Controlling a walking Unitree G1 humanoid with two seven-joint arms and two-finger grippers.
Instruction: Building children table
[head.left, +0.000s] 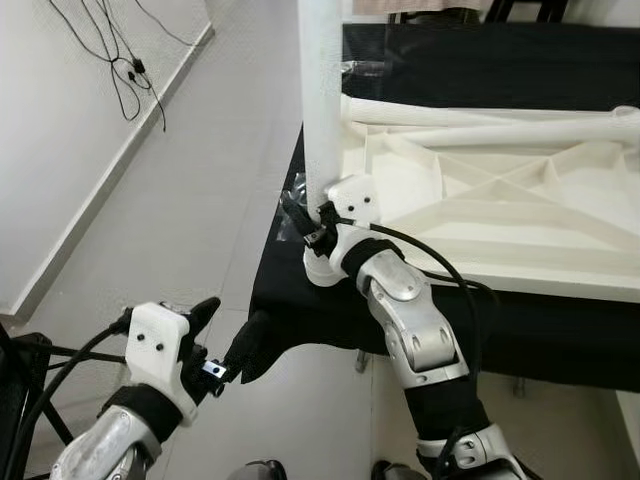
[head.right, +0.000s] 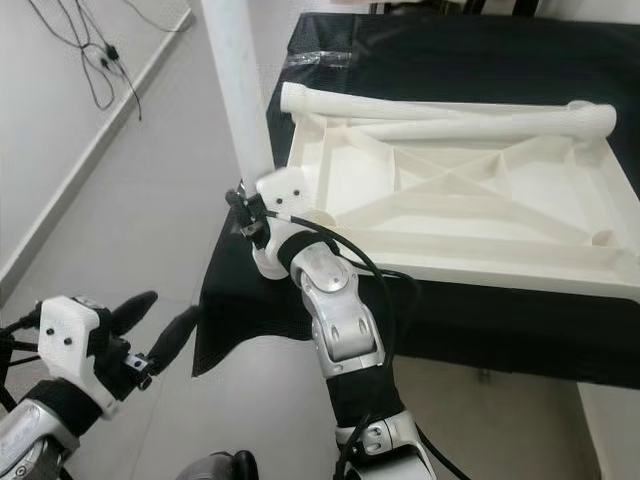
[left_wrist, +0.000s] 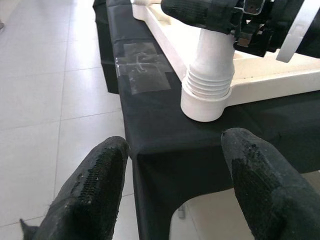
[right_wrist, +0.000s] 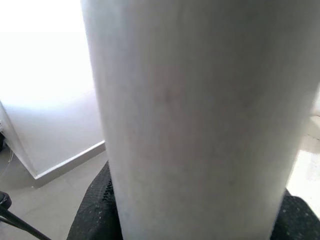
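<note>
Leg (head.right: 240, 90) of white plastic stands upright at the near-left corner of the inverted tabletop (head.right: 470, 190), its threaded lower end seated at a round corner socket (left_wrist: 206, 102). The tabletop lies ribbed underside up on a black-draped surface (head.right: 500, 320), at that surface's left end. Two further loose legs (head.right: 440, 112) lie across the tabletop's far edge.

Right gripper (head.left: 318, 222) is at the leg's base, just above the socket. Its black fingers (right_wrist: 95, 212) sit either side of the shaft, closed on it.

Left gripper (head.left: 232, 338) hangs off the left edge of the draped surface, over the tiled floor (head.left: 190, 180). Its fingers (left_wrist: 95, 190) are spread wide and hold nothing.

Step in hand, by judgement: fitting the first leg into its corner socket, most likely by turning it home on the thread. Some thread ridges remain exposed above the socket rim, which suggests the leg is not fully seated. The next move calls for keeping the leg plumb while rotating, with the tabletop prevented from sliding on the cloth; the free left gripper is not placed to assist.

Left wrist view gives the thread ridges, the socket rim and a taped patch (left_wrist: 141, 65) on the cloth, none clear from the head views. Right wrist view gives the shaft close up between the fingers. Head views alone give the tabletop layout and the cables (head.left: 125, 65) on the wall.
</note>
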